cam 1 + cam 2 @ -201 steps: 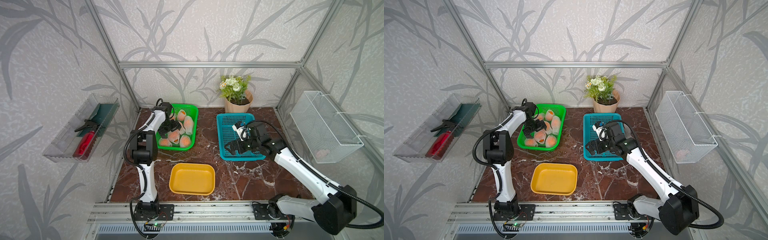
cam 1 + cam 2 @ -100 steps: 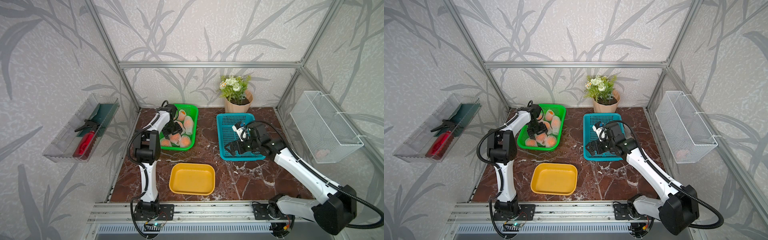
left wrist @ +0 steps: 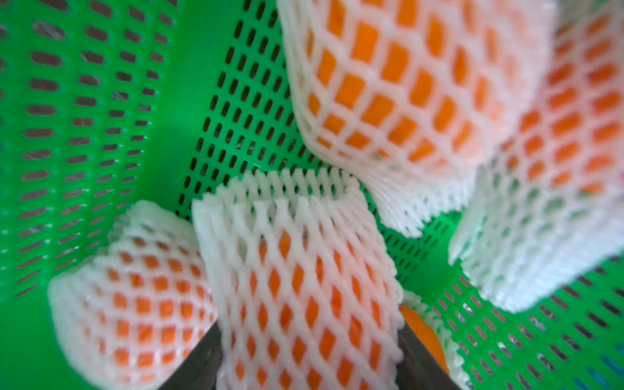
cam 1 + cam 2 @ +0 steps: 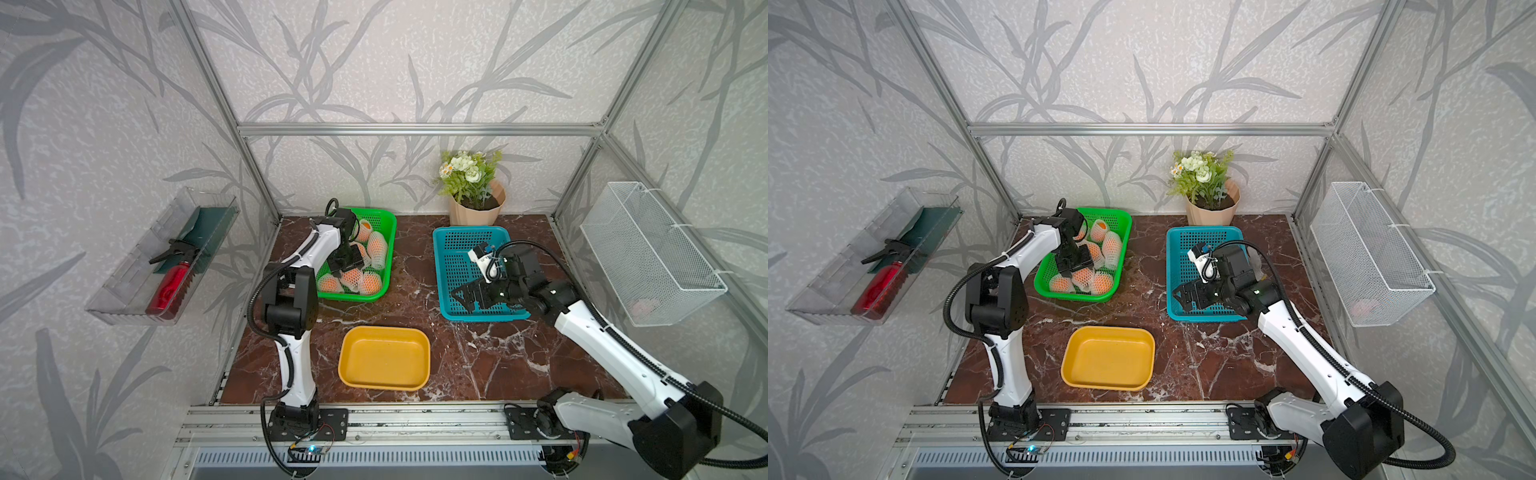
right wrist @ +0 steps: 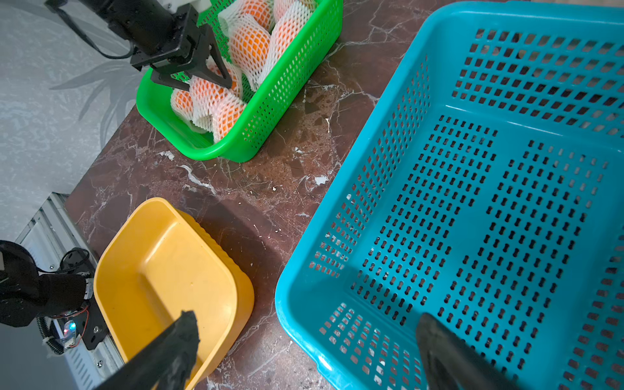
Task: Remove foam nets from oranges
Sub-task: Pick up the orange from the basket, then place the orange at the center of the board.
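Presently, left gripper (image 3: pixel 307 341): reaching down into green basket (image 4: pixel 388 232), fingers (image 3: pixel 202 358) part-way open and pressing on both sides of one netted orange (image 3: pixel 297 270).
Netted orange: lying on basket floor toward the end nearest the arm bases, touching a netted neighbour.
Foam nets (image 4: pixel 378 249): wrapping every visible fruit, all lying inside green basket.
Oranges (image 4: pixel 1099 226): showing through mesh holes, peeking out bare at one open sleeve end near the back wall.
Right gripper (image 5: pixel 307 320): hovering over near corner of blue basket (image 4: pixel 440 266), fingers spread wide, holding nothing.
Yellow tray (image 4: pixel 384 357): sitting on marble table (image 4: pixel 478 357), in front of both baskets, apart from them.
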`<state>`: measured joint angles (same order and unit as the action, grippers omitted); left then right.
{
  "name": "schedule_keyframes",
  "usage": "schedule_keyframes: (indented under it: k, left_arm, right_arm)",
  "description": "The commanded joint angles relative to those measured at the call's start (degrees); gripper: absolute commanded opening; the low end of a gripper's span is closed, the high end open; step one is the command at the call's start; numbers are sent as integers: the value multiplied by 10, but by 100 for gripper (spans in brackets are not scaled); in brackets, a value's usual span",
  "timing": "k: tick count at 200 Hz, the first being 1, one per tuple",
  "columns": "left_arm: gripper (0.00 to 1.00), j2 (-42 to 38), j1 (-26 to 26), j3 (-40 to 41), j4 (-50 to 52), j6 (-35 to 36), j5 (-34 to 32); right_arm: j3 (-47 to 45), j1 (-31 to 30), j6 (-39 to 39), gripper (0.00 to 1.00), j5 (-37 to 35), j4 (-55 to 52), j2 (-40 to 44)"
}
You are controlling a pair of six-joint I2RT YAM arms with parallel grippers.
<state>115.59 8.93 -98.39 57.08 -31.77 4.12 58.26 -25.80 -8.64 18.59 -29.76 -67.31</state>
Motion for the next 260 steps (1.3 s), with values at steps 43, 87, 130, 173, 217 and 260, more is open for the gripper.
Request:
schedule_keyframes:
  k: [43,87,130,173,217,260]
  left_arm:
    - [49,-130,5,15,-19,73,-3]
    - [49,-195,7,44,-36,116,39]
    - [49,-252,22,77,-62,142,91]
    - [49,-277,68,78,-50,139,119]
    - [49,-287,177,80,-33,115,129]
    - [49,-277,308,111,-32,102,140]
  right_arm:
    - [-11,4,-59,99,16,11,8]
    - [-15,4,-134,99,-29,-9,31]
    - [-7,4,-192,99,-87,-62,55]
    - [-12,4,-218,99,-124,-105,83]
    - [-6,8,-223,99,-164,-170,105]
    - [-13,73,-261,99,-146,-249,129]
